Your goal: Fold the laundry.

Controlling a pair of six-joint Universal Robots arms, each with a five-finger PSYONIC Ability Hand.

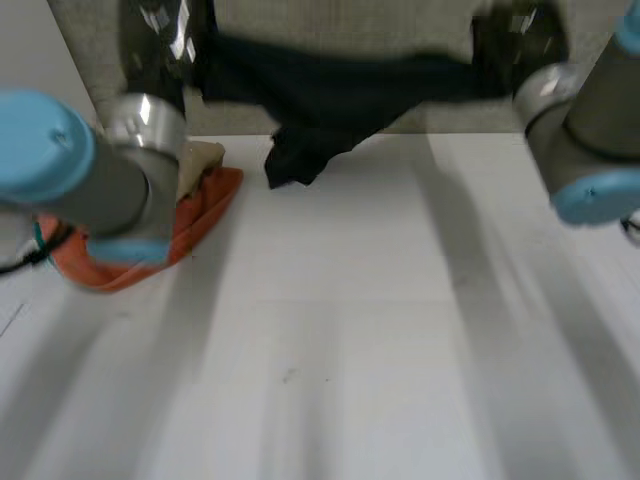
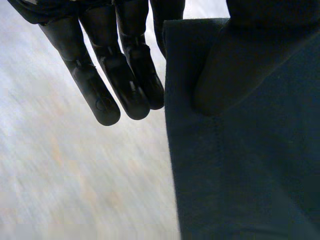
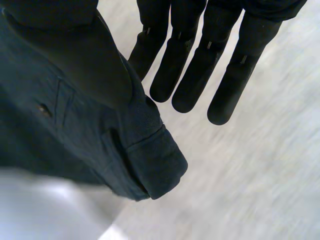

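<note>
As left hand (image 2: 100,75), right hand (image 3: 190,65) pinch dark garment (image 1: 320,100) edge thumb-to-fingers (image 2: 135,85); orange cloth (image 1: 205,215) at table's (image 1: 380,330) left

Three cloths, two arms, two hands, one table (image 1: 380,330).
There is one dark blue cloth (image 1: 330,100), one orange cloth (image 1: 205,215) and one small tan cloth (image 1: 200,160) on top of the orange one. The two arms are the left arm (image 1: 90,180) and the right arm (image 1: 590,130). The two black hands are the left hand (image 2: 125,75) and the right hand (image 3: 195,75). The one table is white.
</note>
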